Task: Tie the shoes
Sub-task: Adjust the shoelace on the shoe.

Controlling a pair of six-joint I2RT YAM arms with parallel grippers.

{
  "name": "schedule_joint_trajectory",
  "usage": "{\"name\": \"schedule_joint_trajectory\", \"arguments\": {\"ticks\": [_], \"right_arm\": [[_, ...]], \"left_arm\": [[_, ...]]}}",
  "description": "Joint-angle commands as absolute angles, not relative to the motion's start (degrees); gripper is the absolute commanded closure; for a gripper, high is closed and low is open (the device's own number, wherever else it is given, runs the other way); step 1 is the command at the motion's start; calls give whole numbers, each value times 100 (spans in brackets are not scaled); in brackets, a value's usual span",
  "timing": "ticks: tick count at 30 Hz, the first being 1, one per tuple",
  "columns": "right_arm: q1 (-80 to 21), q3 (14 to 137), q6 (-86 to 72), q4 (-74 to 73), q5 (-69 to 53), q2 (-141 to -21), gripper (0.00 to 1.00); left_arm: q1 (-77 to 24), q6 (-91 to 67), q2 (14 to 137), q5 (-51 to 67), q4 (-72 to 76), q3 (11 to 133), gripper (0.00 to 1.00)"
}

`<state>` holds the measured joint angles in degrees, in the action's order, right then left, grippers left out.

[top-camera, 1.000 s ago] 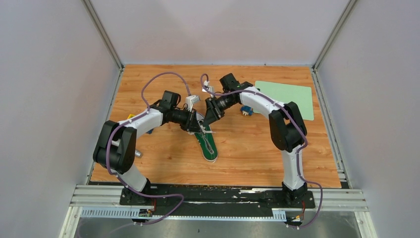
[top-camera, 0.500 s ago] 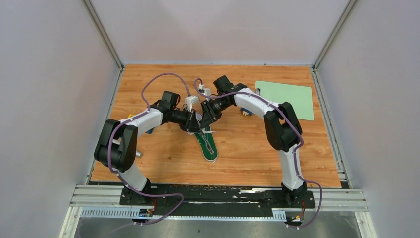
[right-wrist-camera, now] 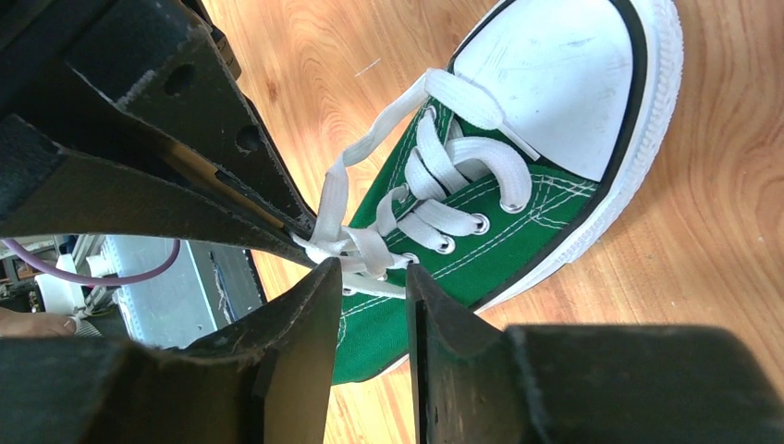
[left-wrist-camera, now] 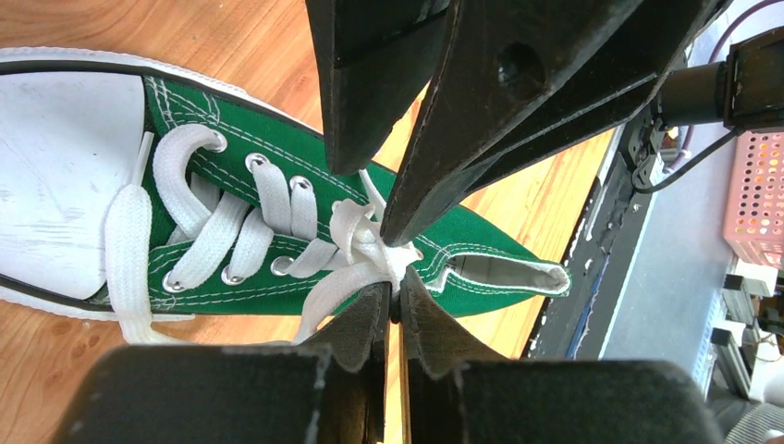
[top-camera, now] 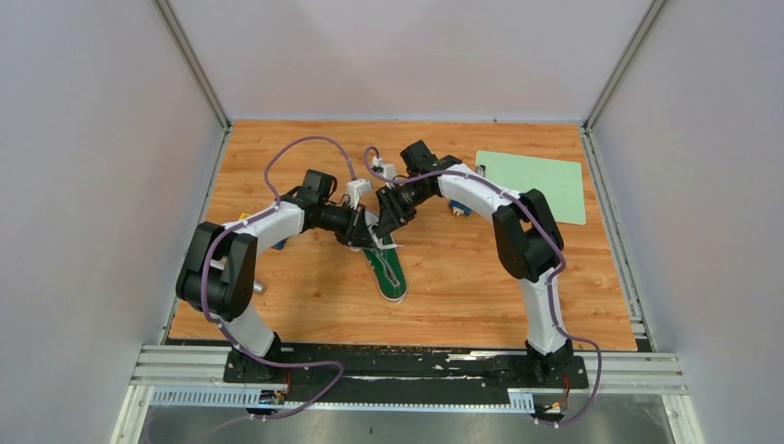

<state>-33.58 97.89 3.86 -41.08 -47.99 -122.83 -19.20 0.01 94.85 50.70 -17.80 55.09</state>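
Left wrist view: the green sneaker (left-wrist-camera: 231, 298) sat upright on the wooden tabletop (left-wrist-camera: 231, 37), directly beneath both grippers.

- The left gripper (left-wrist-camera: 393, 310) was almost closed, its tips pinching a strand of the white laces (left-wrist-camera: 370, 250) at the crossing by the top eyelets.
- The right gripper (left-wrist-camera: 377, 205) stood opposite, jaws partly open. Its tips straddled that same crossing, with nothing visibly clamped.
- Judgement: the left pinch likely kept the crossing taut so the right could take a strand beside it.
- One loose lace end (left-wrist-camera: 128, 250) lay by the toe cap (left-wrist-camera: 65, 166), away from both grippers.
- No bow had formed yet.
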Motion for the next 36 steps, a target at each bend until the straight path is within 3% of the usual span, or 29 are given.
{"name": "schedule_joint_trajectory", "arguments": {"ticks": [1,4,6,12,23,36], "right_arm": [[-3436,9976,565,-3931,-4950,-12395,67],[-3486,9967,631,-3935,-4984,-12413,71],[-3489,9979,637,-3929,-5020,-12440,82],[-3457,9978,603,-3929,-4849,-12442,100],[-3097,9481,-225,-3788,-3539,-11909,100],[-3019,9067,-463,-3756,-3468,-11675,100]], "left_arm": [[-1916,175,9518,5154,-1849,5708,90],[-1911,191,9531,5152,-1868,5728,90],[-1908,218,9540,5157,-1891,5738,90],[-1891,307,9580,5146,-1991,5778,91],[-1871,459,9539,4762,-2256,5651,79],[-1864,338,9504,4118,-2312,5808,84]]}}
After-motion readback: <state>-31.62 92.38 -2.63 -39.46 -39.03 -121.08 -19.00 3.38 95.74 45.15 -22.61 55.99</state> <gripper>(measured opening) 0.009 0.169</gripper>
